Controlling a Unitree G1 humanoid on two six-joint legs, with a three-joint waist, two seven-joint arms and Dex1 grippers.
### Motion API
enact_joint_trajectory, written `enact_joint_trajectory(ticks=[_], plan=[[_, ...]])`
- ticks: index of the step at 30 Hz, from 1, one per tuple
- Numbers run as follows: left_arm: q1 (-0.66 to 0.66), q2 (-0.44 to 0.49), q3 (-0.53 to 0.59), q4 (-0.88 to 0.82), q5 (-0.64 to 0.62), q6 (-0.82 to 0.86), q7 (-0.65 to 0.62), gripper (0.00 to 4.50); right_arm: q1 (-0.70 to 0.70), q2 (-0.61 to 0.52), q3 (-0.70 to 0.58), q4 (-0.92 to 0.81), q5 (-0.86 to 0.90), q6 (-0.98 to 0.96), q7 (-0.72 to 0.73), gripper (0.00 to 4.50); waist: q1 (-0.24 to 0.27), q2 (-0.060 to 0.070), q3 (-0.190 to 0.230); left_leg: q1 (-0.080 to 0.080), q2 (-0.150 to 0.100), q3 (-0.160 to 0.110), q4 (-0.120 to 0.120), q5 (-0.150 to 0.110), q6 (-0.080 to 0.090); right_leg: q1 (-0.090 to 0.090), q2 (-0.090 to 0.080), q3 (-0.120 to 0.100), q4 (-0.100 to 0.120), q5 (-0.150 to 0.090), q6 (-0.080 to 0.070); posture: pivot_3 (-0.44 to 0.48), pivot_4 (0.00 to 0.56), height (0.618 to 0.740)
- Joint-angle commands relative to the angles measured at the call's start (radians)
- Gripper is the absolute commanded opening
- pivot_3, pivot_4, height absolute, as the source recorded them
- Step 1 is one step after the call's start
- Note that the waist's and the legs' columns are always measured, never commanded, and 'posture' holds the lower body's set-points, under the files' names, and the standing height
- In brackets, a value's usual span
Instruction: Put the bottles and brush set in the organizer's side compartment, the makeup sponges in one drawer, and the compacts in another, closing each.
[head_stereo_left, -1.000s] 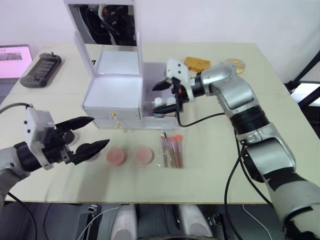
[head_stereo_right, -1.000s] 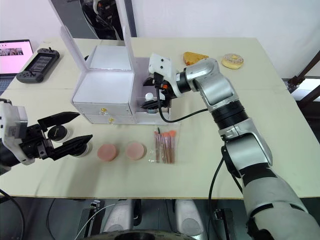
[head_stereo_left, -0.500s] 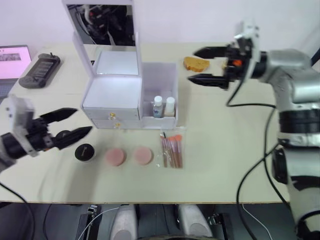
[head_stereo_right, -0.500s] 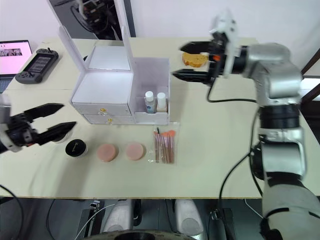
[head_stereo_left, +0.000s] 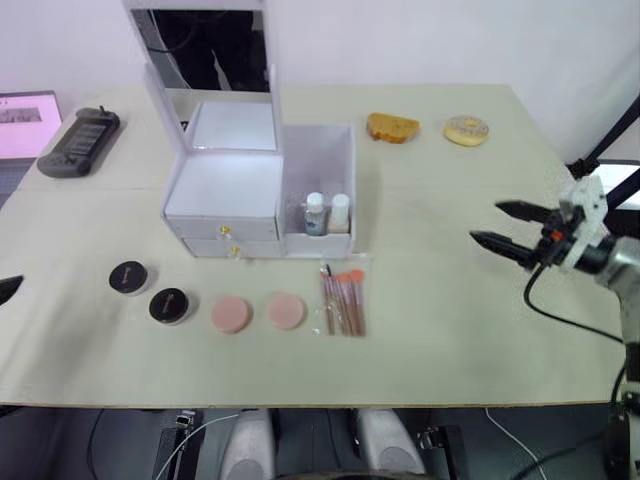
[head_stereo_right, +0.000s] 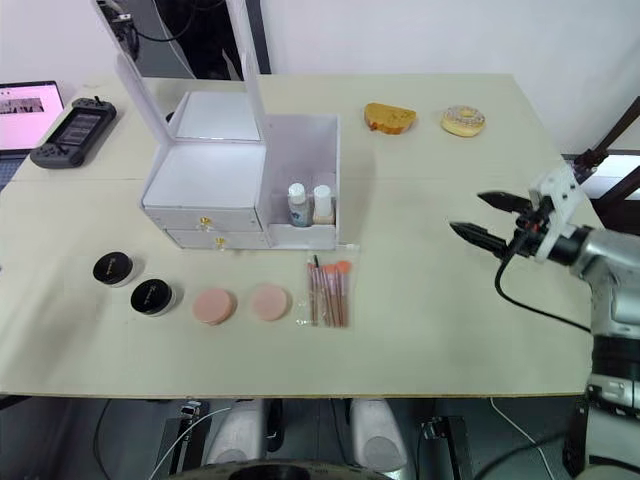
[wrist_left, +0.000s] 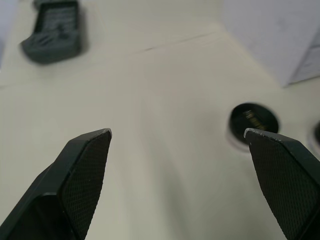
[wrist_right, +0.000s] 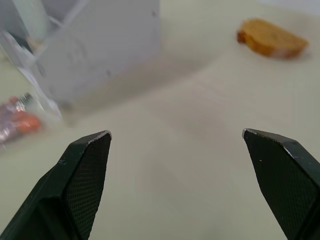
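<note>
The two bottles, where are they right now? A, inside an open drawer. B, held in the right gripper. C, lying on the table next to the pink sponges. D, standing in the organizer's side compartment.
D: the bottles stand upright side by side inside the side compartment of the organizer.

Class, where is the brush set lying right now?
In the left eye view the brush set lies flat on the table, just in front of the organizer's side compartment, to the right of the two pink sponges.
</note>
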Motion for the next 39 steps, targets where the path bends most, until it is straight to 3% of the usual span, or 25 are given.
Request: enact_joint_trajectory(ticks=[1,10,16,19,23,28,32,35,38,39], plan=[[-0.008,-0.003,0.005,0.075,0.018,-0.082,-0.007,4.50,0.041,-0.005,-0.037,0.014,-0.016,-0.101,-0.030,4.46,-0.001,0.000,0.000,0.000,0.000,0.000,0.000,0.000,0.000,0.000,0.000,0.000,0.000,0.000,0.000,0.000,0.150,0.740],[-0.058,-0.007,-0.002,0.056,-0.001,-0.096,-0.020,4.50,0.036,-0.010,-0.010,-0.039,0.014,-0.099,-0.045,4.46,0.001,0.000,0.000,0.000,0.001,0.000,0.002,0.000,0.000,0.001,0.000,0.000,0.001,0.001,-0.001,0.000,0.150,0.740],[-0.018,-0.045,0.026,-0.123,-0.040,-0.045,-0.008,4.50,-0.039,-0.033,0.018,-0.065,0.020,-0.041,-0.058,4.46,0.001,0.000,0.000,0.000,0.001,0.001,0.002,0.000,0.000,0.001,0.000,0.001,0.001,0.001,-0.001,0.000,0.150,0.740],[-0.005,-0.048,0.032,-0.223,-0.077,0.019,-0.022,4.50,-0.116,-0.049,0.041,-0.124,0.091,0.084,-0.027,4.46,0.000,0.000,0.000,0.000,0.001,0.001,0.003,0.000,0.000,0.001,0.001,0.001,0.002,0.001,-0.001,0.000,0.150,0.740],[0.048,-0.061,0.027,-0.481,-0.168,0.190,-0.036,4.50,-0.179,-0.096,0.101,-0.239,0.176,0.261,0.051,4.46,0.001,0.000,0.000,0.000,0.001,0.000,0.003,0.000,0.000,0.001,0.001,0.001,0.003,0.001,-0.001,0.000,0.150,0.740],[0.139,-0.062,-0.010,-0.867,-0.339,0.467,-0.011,4.50,-0.239,-0.234,0.166,-0.430,0.436,0.737,0.119,4.46,0.006,0.000,0.000,-0.001,0.001,0.001,0.003,0.000,0.000,0.001,-0.001,0.001,0.002,0.001,-0.001,0.000,0.150,0.740],[0.073,-0.047,-0.130,-1.041,-0.425,0.622,0.096,4.50,-0.197,-0.214,0.166,-0.583,0.430,0.747,0.013,4.46,0.007,0.000,0.000,0.000,0.001,0.001,0.003,0.000,0.000,0.001,0.000,0.001,0.001,0.001,-0.001,0.000,0.150,0.740],[-0.123,-0.038,-0.282,-1.127,-0.662,0.858,0.326,4.50,-0.125,-0.198,0.180,-0.695,0.449,0.775,-0.039,4.46,0.016,-0.001,0.000,0.000,0.002,-0.001,0.005,0.000,0.000,0.001,0.002,0.001,0.002,0.001,-0.001,0.000,0.150,0.740],[-0.290,-0.050,-0.401,-1.156,-0.799,1.004,0.556,4.50,-0.079,-0.178,0.201,-0.753,0.417,0.756,-0.099,4.46,0.024,-0.001,0.000,-0.001,0.002,-0.001,0.007,0.000,0.000,0.002,0.002,0.002,0.002,0.003,0.002,0.000,0.150,0.740],[-0.359,-0.052,-0.464,-1.142,-0.892,1.053,0.614,4.25,-0.069,-0.168,0.209,-0.770,0.415,0.771,-0.131,4.49,0.025,-0.001,0.000,-0.001,0.001,0.000,0.007,0.000,0.000,0.002,0.002,0.002,0.002,0.003,0.003,0.000,0.150,0.740]])
